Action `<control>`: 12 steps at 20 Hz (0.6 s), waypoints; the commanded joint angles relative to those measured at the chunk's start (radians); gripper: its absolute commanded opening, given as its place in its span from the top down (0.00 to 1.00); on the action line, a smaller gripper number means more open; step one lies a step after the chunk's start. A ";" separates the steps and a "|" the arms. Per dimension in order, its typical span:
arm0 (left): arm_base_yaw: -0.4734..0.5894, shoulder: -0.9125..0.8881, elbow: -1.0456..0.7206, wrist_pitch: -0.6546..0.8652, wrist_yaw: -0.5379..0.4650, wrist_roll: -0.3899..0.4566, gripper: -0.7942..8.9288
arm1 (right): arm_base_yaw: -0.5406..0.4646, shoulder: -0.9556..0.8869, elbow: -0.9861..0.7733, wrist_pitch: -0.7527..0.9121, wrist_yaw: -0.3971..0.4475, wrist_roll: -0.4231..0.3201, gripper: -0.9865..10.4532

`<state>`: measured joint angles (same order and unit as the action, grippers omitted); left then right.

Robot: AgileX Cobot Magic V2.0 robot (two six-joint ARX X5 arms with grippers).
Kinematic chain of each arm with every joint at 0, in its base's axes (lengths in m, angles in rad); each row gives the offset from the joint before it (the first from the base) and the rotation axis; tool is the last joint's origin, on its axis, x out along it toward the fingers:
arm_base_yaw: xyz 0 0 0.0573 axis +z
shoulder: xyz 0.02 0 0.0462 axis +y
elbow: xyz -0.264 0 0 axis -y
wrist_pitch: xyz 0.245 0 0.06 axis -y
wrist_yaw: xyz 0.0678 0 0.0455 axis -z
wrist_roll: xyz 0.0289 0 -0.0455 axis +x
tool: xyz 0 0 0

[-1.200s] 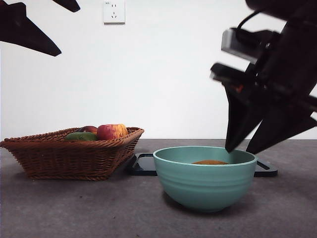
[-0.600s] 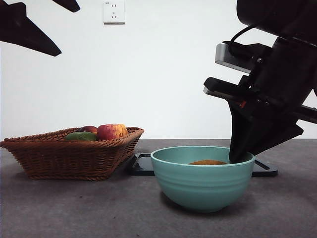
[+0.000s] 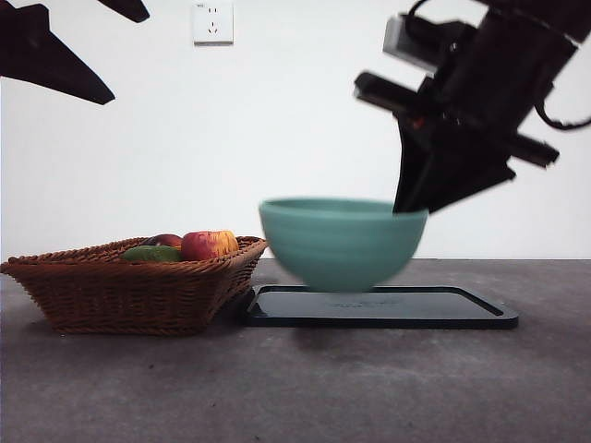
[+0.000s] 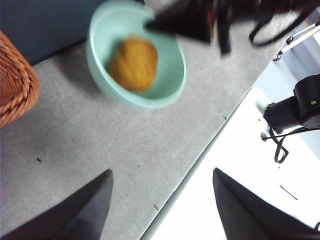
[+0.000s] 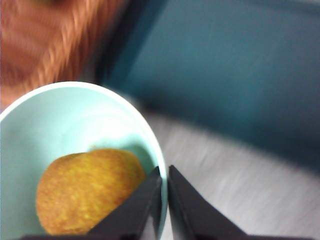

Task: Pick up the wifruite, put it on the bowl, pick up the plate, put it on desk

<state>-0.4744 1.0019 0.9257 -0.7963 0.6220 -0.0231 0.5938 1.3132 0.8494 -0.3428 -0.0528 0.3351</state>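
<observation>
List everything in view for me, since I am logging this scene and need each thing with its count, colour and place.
bowl: one, teal-green, held in the air above the tray, gripped at its rim.
wifruite: one, brownish-orange, lying inside the bowl.
tray: one, black, flat on the desk beside the basket.
basket: one, brown wicker, on the desk.
apple: one, red-yellow, in the basket.
green fruit: one, in the basket beside the apple.
dark red fruit: one, partly hidden behind the green fruit.
desk: one, dark grey.
wall socket: one, white, on the wall.
right end effector: black, shut on the bowl's rim.
left end effector: black, open, waiting above the desk.
</observation>
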 commanded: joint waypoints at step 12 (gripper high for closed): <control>-0.005 0.004 0.009 0.005 0.006 0.016 0.60 | -0.198 0.411 0.344 0.016 -0.056 -0.159 0.90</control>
<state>-0.4744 1.0019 0.9257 -0.7971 0.6231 -0.0231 0.3923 1.7149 1.1687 -0.3294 -0.1051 0.1837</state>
